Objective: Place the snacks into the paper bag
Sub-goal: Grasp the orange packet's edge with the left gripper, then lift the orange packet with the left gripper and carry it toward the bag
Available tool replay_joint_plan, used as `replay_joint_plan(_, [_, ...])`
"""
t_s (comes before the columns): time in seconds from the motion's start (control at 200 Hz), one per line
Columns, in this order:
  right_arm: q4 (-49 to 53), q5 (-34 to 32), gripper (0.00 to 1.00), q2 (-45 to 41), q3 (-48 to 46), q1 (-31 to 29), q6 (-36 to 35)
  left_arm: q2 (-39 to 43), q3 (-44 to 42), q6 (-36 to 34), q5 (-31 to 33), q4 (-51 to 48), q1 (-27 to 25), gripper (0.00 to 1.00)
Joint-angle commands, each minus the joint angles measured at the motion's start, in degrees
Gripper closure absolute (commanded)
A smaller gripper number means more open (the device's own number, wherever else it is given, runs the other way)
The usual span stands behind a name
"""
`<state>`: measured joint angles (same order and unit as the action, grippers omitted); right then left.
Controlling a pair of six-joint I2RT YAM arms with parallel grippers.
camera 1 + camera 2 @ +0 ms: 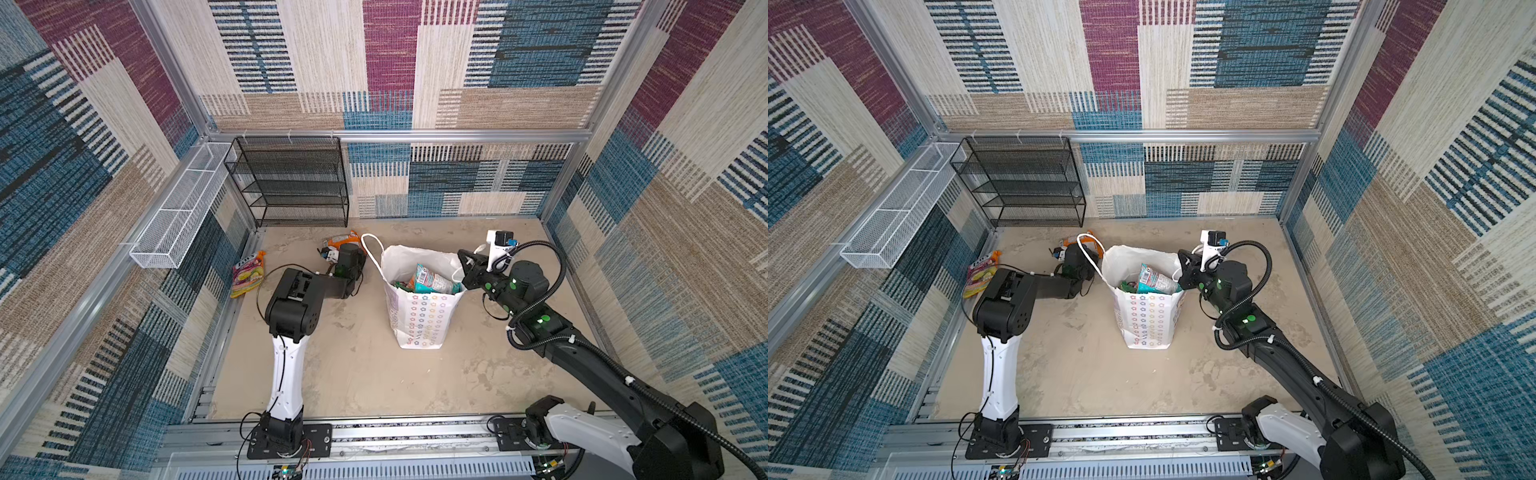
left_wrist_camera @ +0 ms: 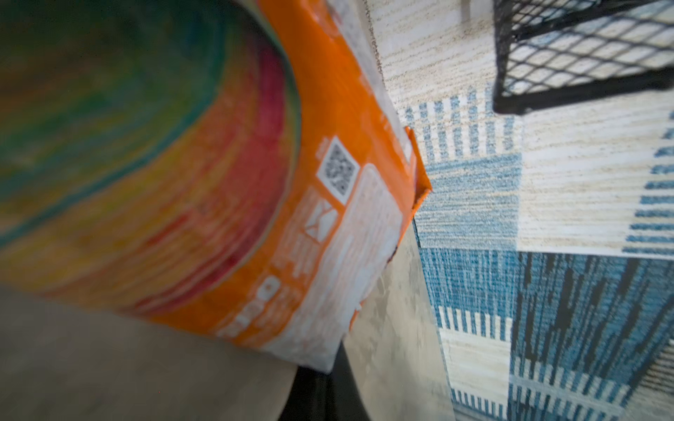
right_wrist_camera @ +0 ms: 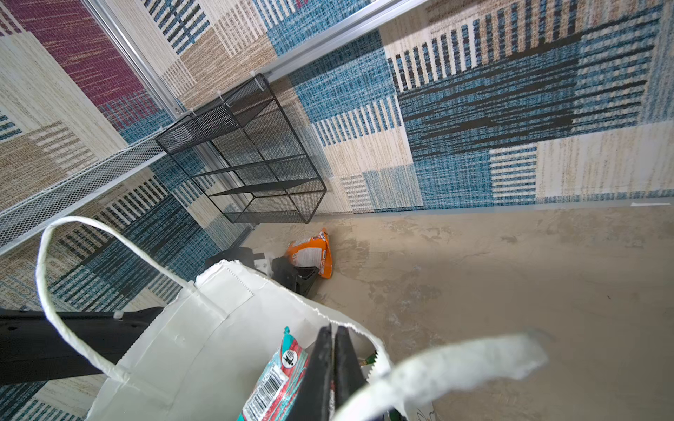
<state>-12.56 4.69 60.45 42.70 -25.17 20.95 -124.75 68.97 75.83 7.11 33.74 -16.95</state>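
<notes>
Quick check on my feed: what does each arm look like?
The left arm has a white lower link, black joint housings and a thin black cable. The right arm is mostly black, with a corrugated black hose, green lights and a white base link. Its end effector has flat black fingers.

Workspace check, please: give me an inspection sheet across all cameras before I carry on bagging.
Surface: beige tabletop, stained and scuffed.
Job's things: paper bag upright and open, teal pouch and others inside; orange pouch out near the rack; pink-yellow pouch flat by the left wall.
Clutter: nothing seen.
Grippers: left gripper shut, seemingly pinching the orange pouch's edge; right gripper shut at the bag's rim, grip on the paper unclear.
Cables: black cable loops beside the left arm; corrugated hose runs along the right arm; no snag seen.
Surroundings: black mesh rack at the back wall; white wire basket on the left wall.
</notes>
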Motion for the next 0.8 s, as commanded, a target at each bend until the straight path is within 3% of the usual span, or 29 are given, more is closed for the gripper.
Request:
replay_joint_plan(0.0, [-1.50,0.94,0.92,0.02,0.25,-0.06,0.15,6.18,-5.40,-3.72,-3.09,5.53,-0.01,1.00])
replay_joint_plan(0.17, [-1.98,2.37,0.93,-0.19,0.07,-0.06,0.22,19.83,-14.52,-9.40,-6.35,1.95,-0.01,1.00])
replay_joint_plan(0.346, [-2.93,4.09,0.93,-0.76,-0.31,-0.14,-0.03,32.77,-19.24,-16.36,-9.85,-10.73,0.08,1.00])
replay_joint_plan(0.576, [-4.14,5.67,0.93,-0.88,-0.78,-0.14,-0.03,49.97,-18.52,-26.67,-11.54,-31.26,-0.01,1.00])
replay_joint_plan(0.796, [-4.32,6.07,0.93,-1.02,-0.92,-0.16,-0.03,60.67,-12.35,-37.03,-13.05,-48.97,-0.01,1.00])
